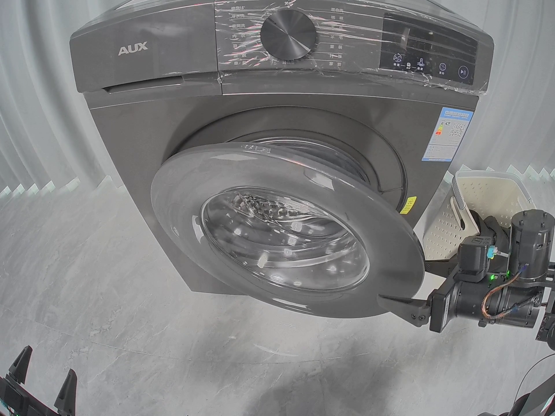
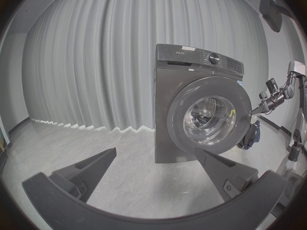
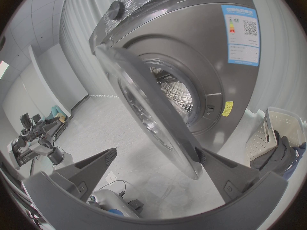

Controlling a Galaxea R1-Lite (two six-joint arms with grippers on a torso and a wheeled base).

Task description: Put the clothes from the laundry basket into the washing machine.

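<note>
Washing machine (image 1: 144, 128), dark grey metal; round glass-windowed door (image 1: 283, 238) ajar, rim between parted jaws of right gripper (image 3: 156, 154). Left gripper (image 1: 48, 364): jaws parted.

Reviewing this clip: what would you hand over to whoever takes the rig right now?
Left gripper: open, empty, low and well clear of the washing machine.
Right gripper: open, at the free edge of the door, with the rim between its fingers.
Things: the door is partly open. The laundry basket stands beside the machine on the robot's right, with dark clothes inside.
Done: door unlatched and swung partway.
Left: open the door fully, then move the clothes into the drum, where none can be seen.
</note>
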